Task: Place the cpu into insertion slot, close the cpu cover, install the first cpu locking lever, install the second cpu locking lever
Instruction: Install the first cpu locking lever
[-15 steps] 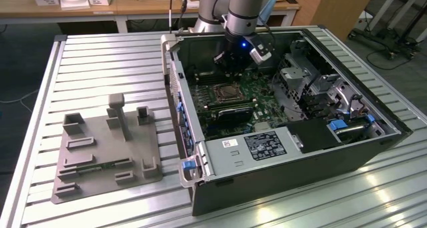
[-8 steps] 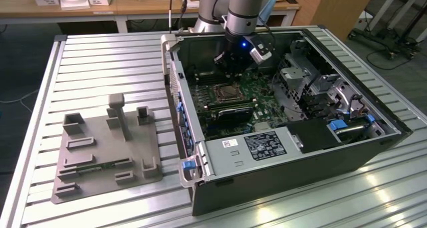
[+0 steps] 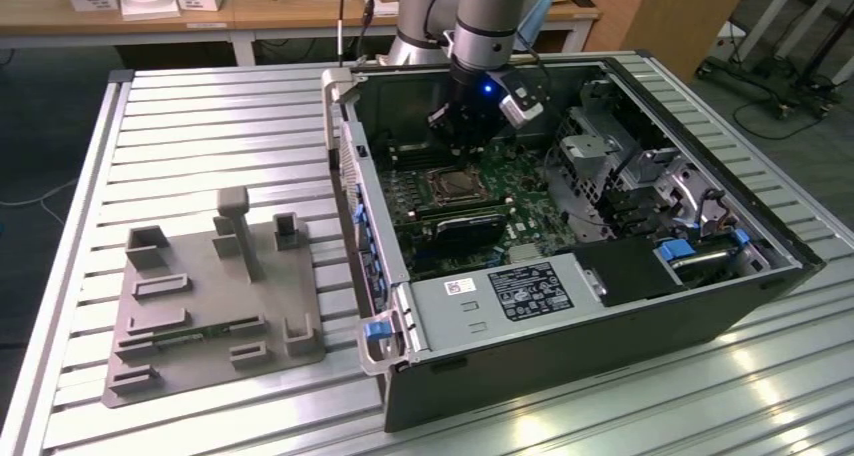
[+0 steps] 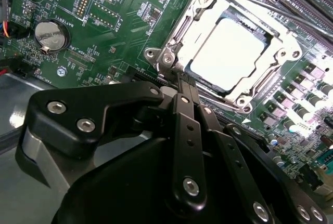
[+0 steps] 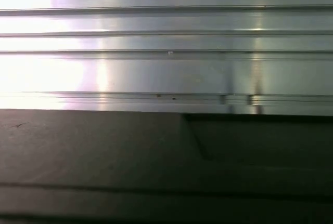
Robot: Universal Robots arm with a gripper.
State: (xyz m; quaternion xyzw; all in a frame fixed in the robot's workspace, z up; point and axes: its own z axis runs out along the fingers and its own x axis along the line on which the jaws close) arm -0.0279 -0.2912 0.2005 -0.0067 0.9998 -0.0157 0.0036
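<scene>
Jaws: brought together, the fingertips meeting with nothing visible between them; they touch or nearly touch the near corner of the socket frame.
Gripper: black linkage fingers in the second wrist view; in the exterior view it hangs inside the open computer case, just above the board.
Cpu: pale silver square, lying flat inside the insertion slot, just beyond the fingertips.
Cpu cover: thin silver frame lying down around the chip, its window showing the metal top; it appears closed.
Locking levers: a thin rod runs along the socket's edge near the fingertips; whether either lever is latched cannot be told.
Progress (judged): chip placed and cover down; lever steps appear to be the work in hand or left.
Motherboard: green, carrying a coin battery.
Surroundings: ribbed metal table; grey fixture plate well apart from the case.
</scene>
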